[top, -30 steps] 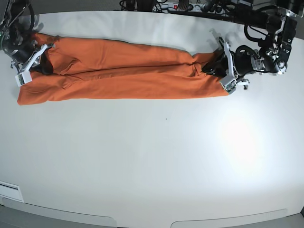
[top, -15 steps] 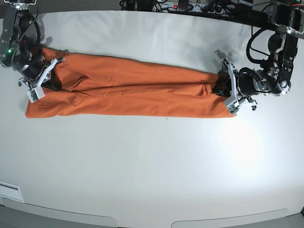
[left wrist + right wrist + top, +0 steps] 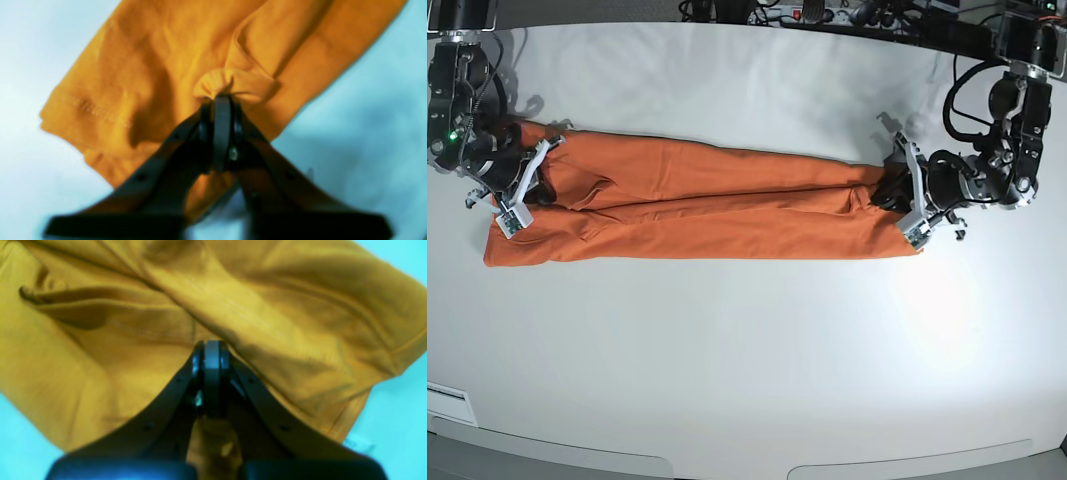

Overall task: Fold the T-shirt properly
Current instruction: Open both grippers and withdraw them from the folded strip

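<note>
The T-shirt (image 3: 697, 205) lies on the worktop (image 3: 757, 350) as a long, narrow orange band, folded lengthwise and stretched between my two arms, one end at each pincer.

My right pincer (image 3: 211, 350) is pressed together on a fold of cloth at its end of the band; in the right wrist view the fabric bunches around the closed tips. My left pincer (image 3: 222, 103) has a small puckered tuft of cloth at its tips; the jaws look nearly together, but I cannot tell whether they truly grip that tuft or are letting it go.

That is my main worry. If the left side is only holding a pinch of the top layer, any pull or lift will draw that layer away from those beneath and the lengthwise fold will open. If one end slips while the other holds, the band will swing crooked and the next fold will land skewed.

The second risk is the slack. There are creases and a raised ridge along the middle of the band in the base view, so folding over them would trap wrinkles.

Dragging the cloth along the worktop could also roll the lower edge under.
</note>
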Controlling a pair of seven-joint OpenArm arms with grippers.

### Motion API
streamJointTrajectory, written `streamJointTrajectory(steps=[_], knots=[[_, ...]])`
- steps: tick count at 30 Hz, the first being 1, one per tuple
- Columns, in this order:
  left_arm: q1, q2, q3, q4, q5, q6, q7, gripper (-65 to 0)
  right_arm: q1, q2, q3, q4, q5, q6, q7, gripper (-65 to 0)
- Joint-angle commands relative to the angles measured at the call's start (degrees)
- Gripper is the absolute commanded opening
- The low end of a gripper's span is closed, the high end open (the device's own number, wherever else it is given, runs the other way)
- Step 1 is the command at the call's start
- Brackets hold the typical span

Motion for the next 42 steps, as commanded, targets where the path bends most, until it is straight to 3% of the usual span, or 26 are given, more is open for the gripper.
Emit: streamJointTrajectory(steps=[1,5,7,11,16,19,22,24,33,38,42], knots=[[-0.70,-1.55,-0.46,1.03,-0.90,-0.17,-0.33,-52.0,0.76,1.31,0.48,0.72,1.81,0.48,-0.26,-65.0],[-0.72,-3.52,-0.46,1.03,-0.94,1.20,-0.42,-26.0,0.76,1.44,0.48,0.72,5.05,2.40,-3.02,-61.9],[-1.05,-4.00,-0.46,1.03,-0.90,3.56,-0.59,-20.0,0.79,1.44,0.48,0.72,5.03,2.43,-3.08,-60.2],[-2.95,-4.09,-0.55,1.03,-0.31,7.96,0.83,-19.2,1.33,1.42,0.48,0.72,6.10,3.28,-2.67,-60.2],[-5.75,-4.07,-0.57,1.03,-0.74,8.48,2.12,-19.2,1.42,1.44,0.48,0.74,7.96,3.19,-2.67,-60.0],[-7.52,-4.07,-0.57,1.03,-3.13,8.81,4.31,-19.2,1.77,1.40,1.44,0.81,8.63,3.23,-2.40,-53.9],[-8.15,-4.04,-1.38,1.03,-5.27,11.34,5.20,-19.2,2.38,1.42,3.96,1.92,12.61,4.02,-2.49,-46.6],[-7.82,-3.89,-3.08,1.03,-6.23,12.52,5.53,-19.2,2.36,1.42,6.58,3.63,15.17,4.19,-3.08,-45.1],[-0.92,-2.93,-21.62,0.74,-11.10,14.29,7.63,-19.2,1.79,1.42,21.03,7.02,24.28,4.19,-11.08,-45.1],[5.25,1.88,-33.05,0.59,-13.44,14.56,7.93,-19.2,-1.09,1.42,26.82,7.02,24.52,4.19,-11.28,-45.1],[7.91,6.03,-36.17,0.24,-13.88,15.30,7.52,-19.2,-3.26,1.46,28.59,7.02,24.50,4.19,-11.28,-45.1]])
